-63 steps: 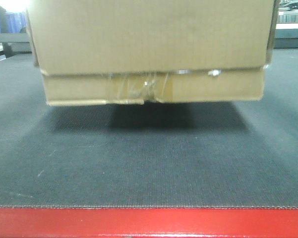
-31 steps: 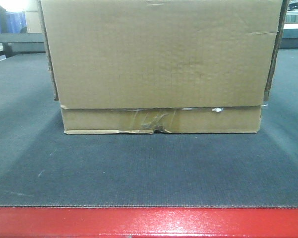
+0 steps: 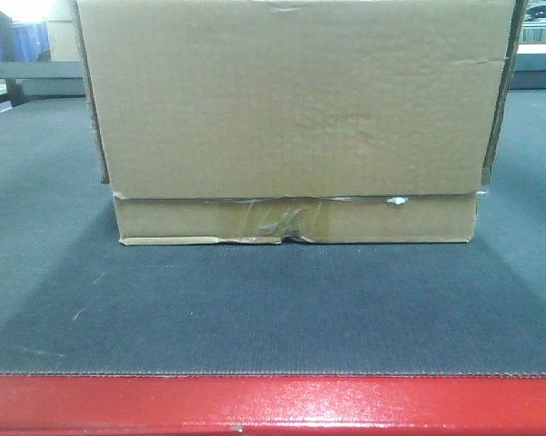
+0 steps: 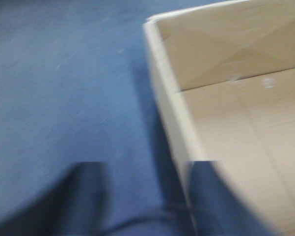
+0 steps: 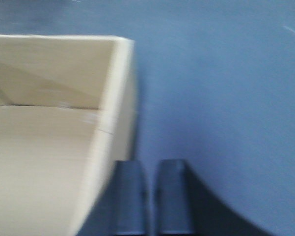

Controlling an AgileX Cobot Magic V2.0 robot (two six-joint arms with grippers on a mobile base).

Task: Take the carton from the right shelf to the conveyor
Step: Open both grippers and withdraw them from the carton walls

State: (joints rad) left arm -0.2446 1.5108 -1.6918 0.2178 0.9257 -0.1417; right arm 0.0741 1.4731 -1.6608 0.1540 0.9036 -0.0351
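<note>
Carton [image 3: 295, 118] sits flat on the conveyor belt [image 3: 273, 309], its open top seen from both wrists, with the left gripper [image 4: 145, 196] spread astride its wall at 6 o'clock and the right gripper [image 5: 152, 196] nearly closed, empty, just outside the other wall.

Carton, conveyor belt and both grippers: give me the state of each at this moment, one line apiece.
carton: open-topped, empty inside, sitting flat on the belt, taped seam facing the front camera.
conveyor: carries the carton; bare belt in front and on both sides.
left gripper: open, fingers straddling the carton's wall, one inside, one outside.
right gripper: fingers close together, outside the carton's wall, gripping nothing.
</note>
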